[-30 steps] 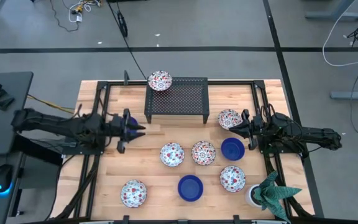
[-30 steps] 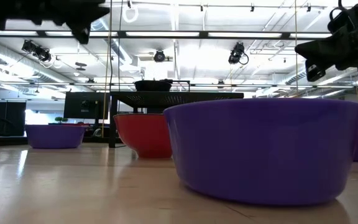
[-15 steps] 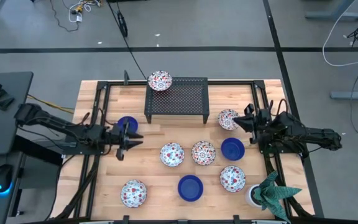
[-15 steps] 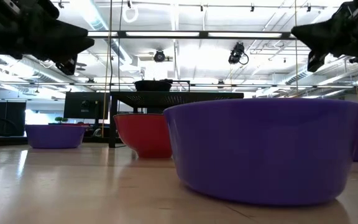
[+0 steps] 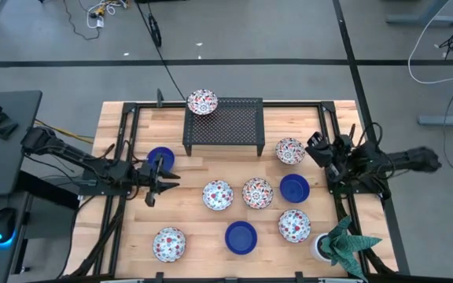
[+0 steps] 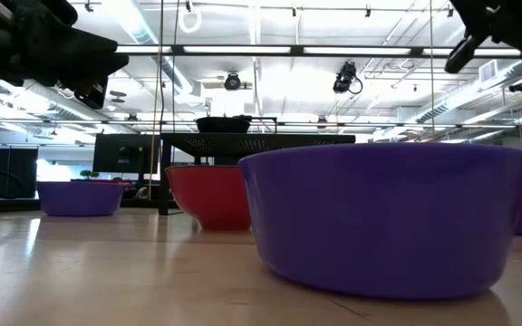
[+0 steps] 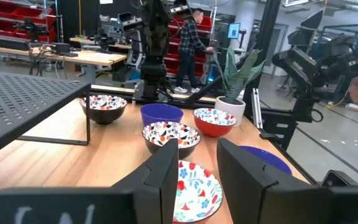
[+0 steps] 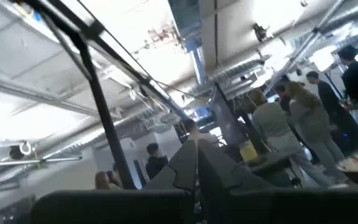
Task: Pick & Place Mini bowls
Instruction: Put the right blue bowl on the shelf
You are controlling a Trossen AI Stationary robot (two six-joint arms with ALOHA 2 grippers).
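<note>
Several mini bowls sit upright on the wooden table (image 5: 132, 236). Some are cobalt blue (image 5: 241, 237) (image 5: 294, 188); others are white with a floral pattern (image 5: 218, 195) (image 5: 257, 192). One floral bowl (image 5: 202, 101) stands on the black mesh rack (image 5: 225, 126). My left gripper (image 5: 158, 183) (image 7: 197, 165) is open and empty, just nearward of a blue bowl (image 5: 160, 157). My right gripper (image 5: 313, 145) (image 8: 196, 163) is shut, empty and tipped upward, right of a floral bowl (image 5: 290, 150).
A white pot with a green plant (image 5: 338, 244) stands at the table's near right corner. Black frame rails (image 5: 129, 141) run along both sides of the table. Bare wood lies between the near-left floral bowl (image 5: 168, 244) and the left gripper. People stand in the room behind.
My left gripper has drawn back from over the blue bowl toward the table's near edge, leaving that bowl uncovered on the table. My right gripper has pulled back toward the right edge from beside the floral bowl, risen, and tipped its fingers upward.
</note>
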